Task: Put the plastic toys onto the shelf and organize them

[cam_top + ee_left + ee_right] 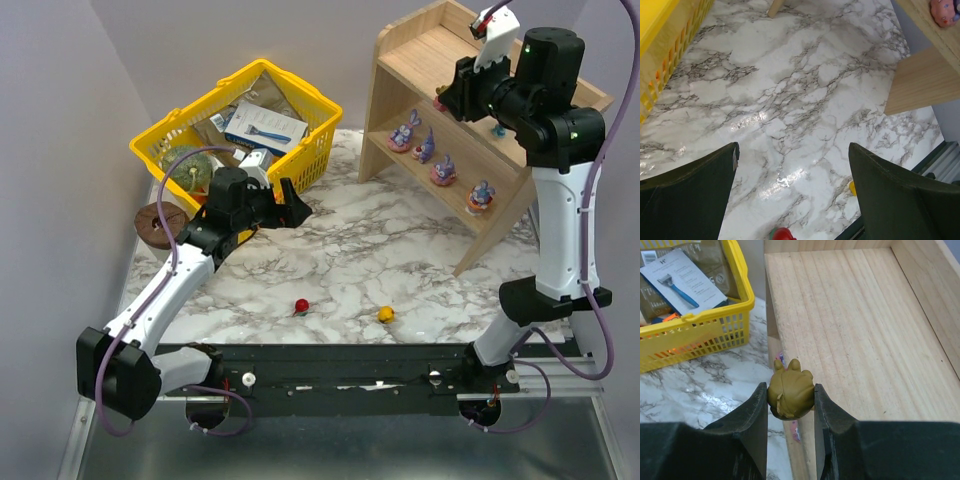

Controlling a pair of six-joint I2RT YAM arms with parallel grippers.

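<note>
From above, the right gripper (452, 92) hangs at the upper tier of the light wooden two-tier shelf (430, 50). Four purple-pink long-eared figurines (444, 171) stand on the tier beneath it. The left gripper (292, 207) is spread wide and empty. A small round red toy (301, 305) and a round yellow toy (385, 314) lie nearer the bases.

The left wrist view shows nothing between its fingers.

In the right wrist view, half-closed fingers pinch a round olive-brown toy (791, 394), which seems to sit over the shelf's left edge, with bare board ahead and to the right. Released here, it could clip the rim and tumble off, or roll.
</note>
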